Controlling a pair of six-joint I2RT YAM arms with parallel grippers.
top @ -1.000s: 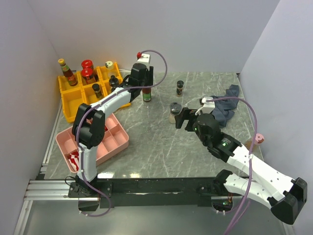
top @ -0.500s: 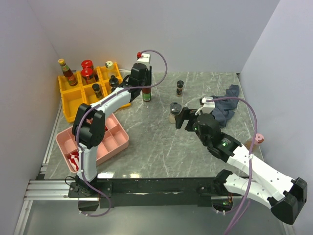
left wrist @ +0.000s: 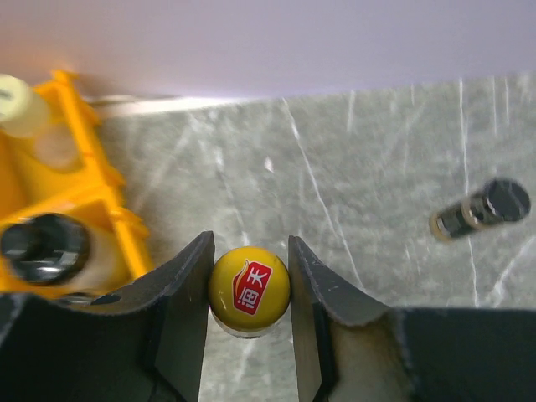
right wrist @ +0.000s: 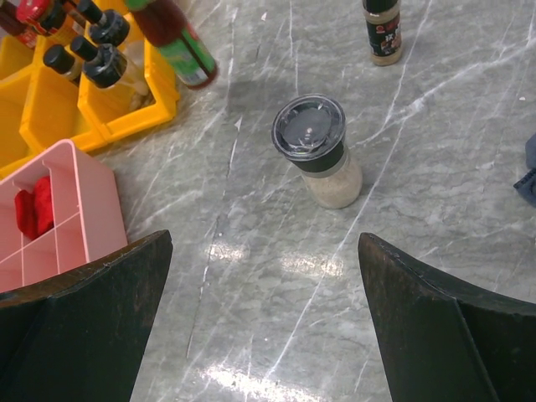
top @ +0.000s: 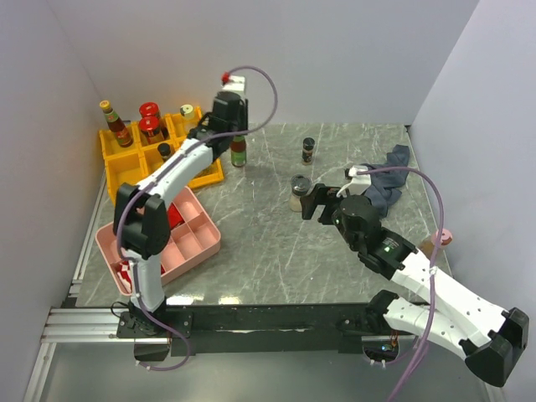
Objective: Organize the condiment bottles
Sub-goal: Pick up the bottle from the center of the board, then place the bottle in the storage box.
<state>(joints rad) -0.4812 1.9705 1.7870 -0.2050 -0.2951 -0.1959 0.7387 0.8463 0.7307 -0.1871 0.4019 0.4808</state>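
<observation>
Vs 1 s ago, the left arm has swung left and back w/ its load. The slim yellow-capped bottle that was right of the yellow rack now hangs just beside the rack's back-right corner. The right arm has barely shifted.

The left tool is clenched on that bottle, one finger each side of the cap, red logo facing up. From the right wrist view the bottle looks tilted, its shadow lying apart from it on the tabletop.

The right tool is released, fingers spread wide w/ nothing btw them. The pale grinder jar stands upright ahead of it. A small black-capped spice jar stands upright further back, well apart from both.

Already in the rack: another yellow-capped bottle, two red-lidded jars, a pale shaker and black-capped bottles. The pink tray sits near the rack, on the near-left. A dark cloth lies on the right.
</observation>
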